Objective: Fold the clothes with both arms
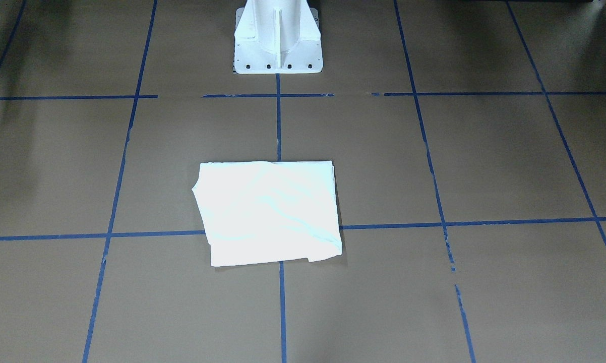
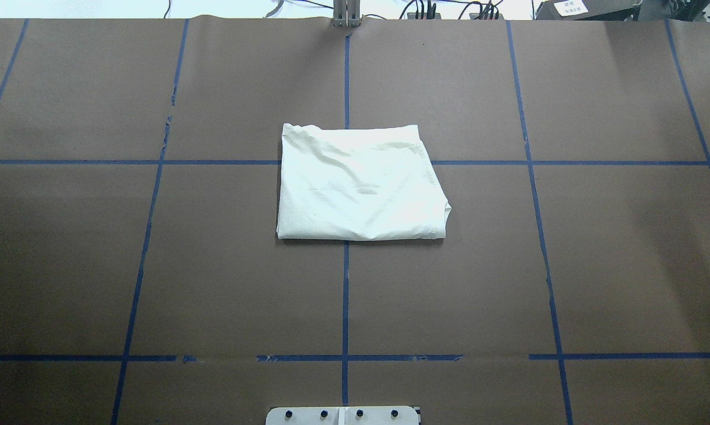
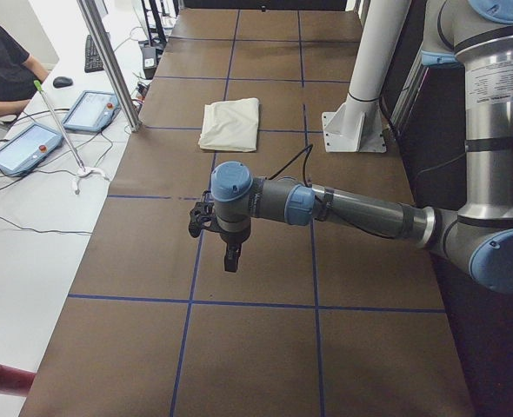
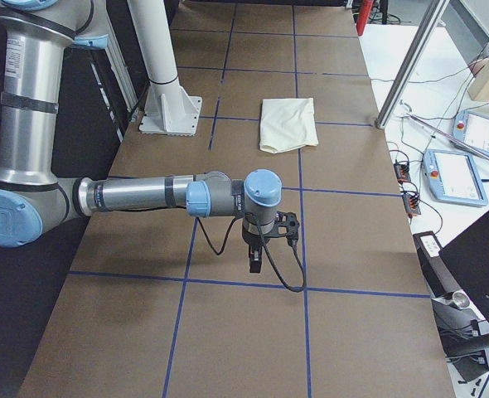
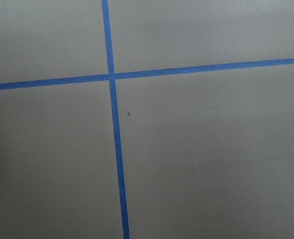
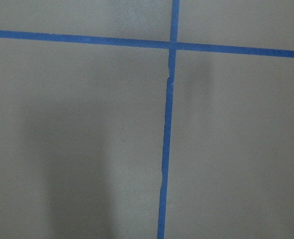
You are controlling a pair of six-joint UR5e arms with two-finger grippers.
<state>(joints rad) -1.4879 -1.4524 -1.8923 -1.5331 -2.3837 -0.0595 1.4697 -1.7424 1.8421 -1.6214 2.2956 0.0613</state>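
Note:
The clothes are a single whitish shirt (image 2: 358,183), folded into a neat rectangle with its plain side up; no print shows. It lies at the middle of the brown table and shows in the front view (image 1: 270,212) and both side views (image 3: 230,123) (image 4: 288,124). My left gripper (image 3: 230,256) hangs pointing down over bare table, far from the shirt, toward the table's left end. My right gripper (image 4: 254,257) hangs likewise toward the right end. I cannot tell whether either is open or shut. Both wrist views show only bare table and blue tape.
The white pedestal base (image 1: 278,40) stands at the robot's side of the table. Blue tape lines (image 2: 345,295) grid the brown surface. A person (image 3: 4,69), tablets (image 3: 91,110) and a metal post (image 3: 109,61) are beyond the far edge. More tablets (image 4: 456,176) sit there too.

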